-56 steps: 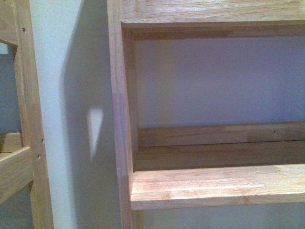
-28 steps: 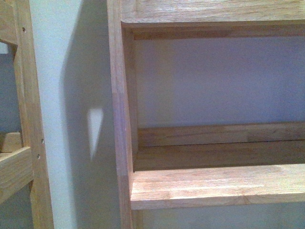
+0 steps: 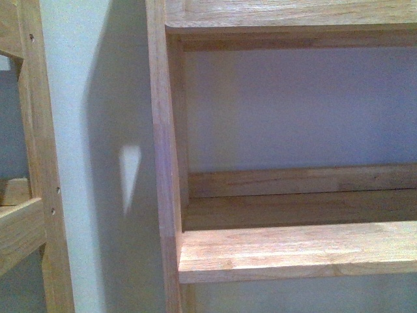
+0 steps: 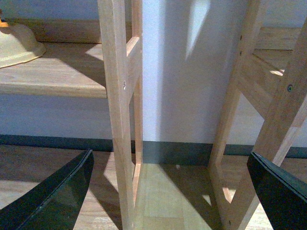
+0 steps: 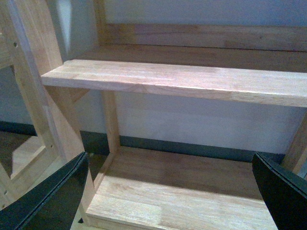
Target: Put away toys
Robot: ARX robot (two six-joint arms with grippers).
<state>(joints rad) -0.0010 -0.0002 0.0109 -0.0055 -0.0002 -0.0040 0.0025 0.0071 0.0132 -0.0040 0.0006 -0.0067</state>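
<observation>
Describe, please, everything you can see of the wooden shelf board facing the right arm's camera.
The shelf board is a flat plank of light, oak-like wood made of glued strips with visible grain. It lies level, carried at one end by an upright post, with a wooden back rail behind it along the pale wall. Nothing rests on the part that shows. Below it sits a lower board of the same wood. The open right claw hangs in front, clear of it.

Cream rounded object [image 4: 17, 44] on a shelf [image 4: 57, 72] cut by the left wrist frame edge, identity unclear. Only dark tips of fingers [image 4: 57, 196] showing in both wrist views [image 5: 48, 196]. Shelf unit [image 3: 293, 251] cropped at right.
</observation>
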